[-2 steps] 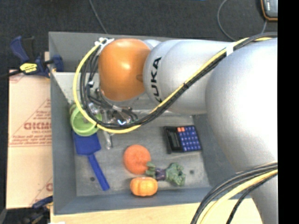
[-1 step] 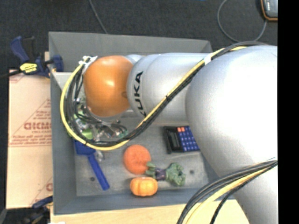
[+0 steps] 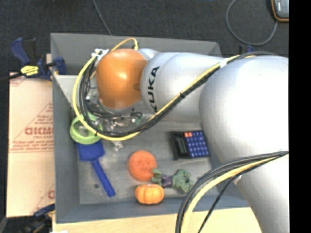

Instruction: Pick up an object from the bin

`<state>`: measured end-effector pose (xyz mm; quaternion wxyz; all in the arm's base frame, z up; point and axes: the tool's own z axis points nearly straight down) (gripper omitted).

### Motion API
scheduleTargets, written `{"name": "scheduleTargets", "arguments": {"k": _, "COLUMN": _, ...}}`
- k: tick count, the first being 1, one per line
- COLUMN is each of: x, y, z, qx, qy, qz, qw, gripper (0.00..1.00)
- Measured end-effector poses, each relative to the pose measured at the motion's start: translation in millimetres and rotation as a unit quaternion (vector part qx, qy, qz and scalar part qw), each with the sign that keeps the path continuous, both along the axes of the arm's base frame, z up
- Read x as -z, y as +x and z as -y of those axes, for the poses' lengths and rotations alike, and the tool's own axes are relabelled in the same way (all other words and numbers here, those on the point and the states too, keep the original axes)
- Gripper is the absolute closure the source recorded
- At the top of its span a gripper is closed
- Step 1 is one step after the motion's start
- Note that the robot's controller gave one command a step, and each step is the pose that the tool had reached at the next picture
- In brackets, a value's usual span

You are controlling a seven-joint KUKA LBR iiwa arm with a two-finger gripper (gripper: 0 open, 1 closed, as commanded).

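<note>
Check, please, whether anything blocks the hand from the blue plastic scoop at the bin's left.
Nothing visible does: the hand hangs close beside the blue plastic scoop; a green ring lies on its near side.

Arm (image 3: 194, 91) overhangs green ring (image 3: 79, 133), blue scoop (image 3: 93, 161) in bin (image 3: 65, 183).

arm (image 3: 194, 89) stretched left, gripper (image 3: 114, 130) pointing down

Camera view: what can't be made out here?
- Bin, far half: covered by the arm and its orange cover.
- Gripper: mostly under the orange cover, so what it is over is unclear.
- Green ring: partly under the cables.
- Green-and-purple toy: too small to identify.
</note>
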<state>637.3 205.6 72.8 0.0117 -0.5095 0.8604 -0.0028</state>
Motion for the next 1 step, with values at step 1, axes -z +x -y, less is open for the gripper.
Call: {"name": "scheduleTargets", "arguments": {"k": 1, "x": 0.5, "y": -30.5, "z": -26.7, "qx": 0.082, "qy": 0.001, "qz": -0.0051, "qw": 0.9966, "gripper": 1.0}}
